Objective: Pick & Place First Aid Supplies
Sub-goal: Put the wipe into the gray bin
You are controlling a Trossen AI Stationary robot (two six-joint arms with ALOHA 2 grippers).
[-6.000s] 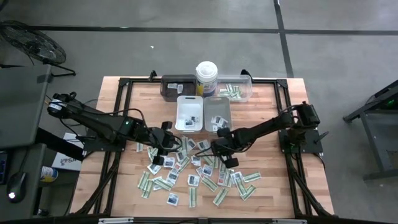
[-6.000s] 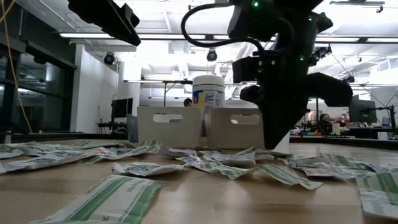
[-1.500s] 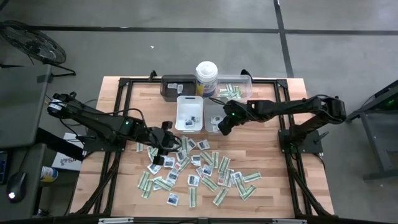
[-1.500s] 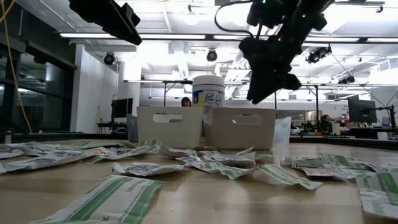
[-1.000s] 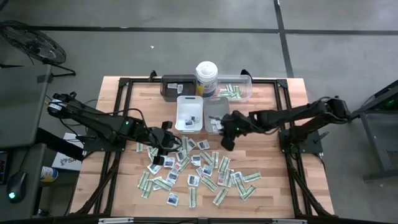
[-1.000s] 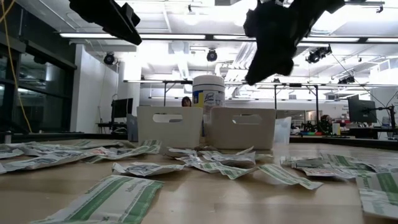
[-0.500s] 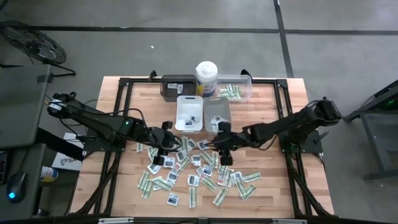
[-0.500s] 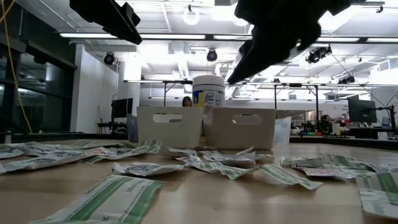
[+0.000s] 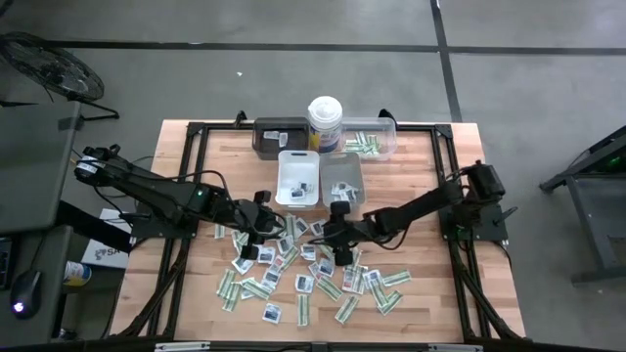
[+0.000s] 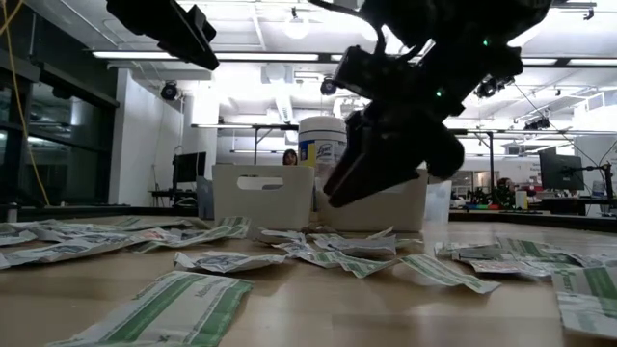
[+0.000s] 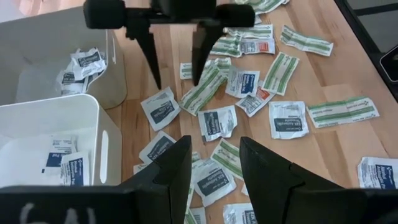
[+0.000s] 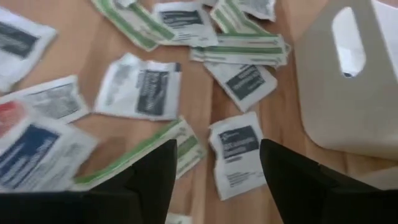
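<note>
The first aid supplies (image 9: 303, 269), white sachets and green-and-white strips, lie scattered flat on the wooden table in front of the trays. My right gripper (image 9: 326, 235) is open and slants down over the pile's far part, just near the grey tray (image 9: 341, 176). Its fingertips (image 10: 333, 198) are clear of the table. A white sachet with a dark mark (image 12: 235, 155) lies below the gap of my right gripper (image 12: 217, 180). My left gripper (image 9: 264, 225) hovers open over the pile's left part, and in its wrist view my left gripper (image 11: 214, 168) has nothing between its fingers.
A white tray (image 9: 298, 179) and the grey tray, both holding sachets, stand side by side beyond the pile. Behind them are a dark tray (image 9: 279, 135), a white lidded canister (image 9: 325, 119) and a clear tray (image 9: 370, 139) with strips. Bare wood lies at the table's right.
My right gripper has come away from above the grey tray, moving toward the table's near edge and leftward while sinking toward the scattered packets, and it has rolled about its own line. The left arm has kept still. The packets lie as before.
</note>
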